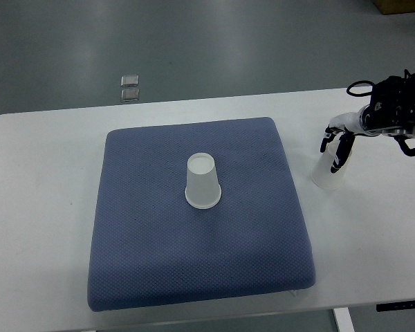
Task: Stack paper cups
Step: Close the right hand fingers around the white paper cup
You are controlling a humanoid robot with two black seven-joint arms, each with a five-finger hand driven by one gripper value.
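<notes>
One white paper cup [203, 181] stood upside down near the middle of a blue cushion [145, 242], its narrow closed base facing up and its wide rim pressed into the fabric; the sides were plain and smooth, with no print visible. A second cup [326, 176], also white and inverted, was at the bare white counter [41, 207] just beside the cushion's right edge, well apart from the first. The right hand [339, 144] reached in from the right edge of the frame and came down over this second cup from above, its dark fingers [345, 153] open around the upper part and not yet grasping it. The cup's lower rim appeared to meet the counter, though whether it was resting or slightly lifted could not be told. A black wrist housing with a looped cable followed behind the hand. The cushion was square with rounded corners and a finely dotted weave, and it covered most of the counter's middle. Between the two cups lay only the cushion's right border and a strip of open counter. Beyond the far edge of the counter, two small pale square items [130, 88] lay on the grey floor [194, 41], one above the other. A brown corner of something showed at the top right, too cropped to identify.
</notes>
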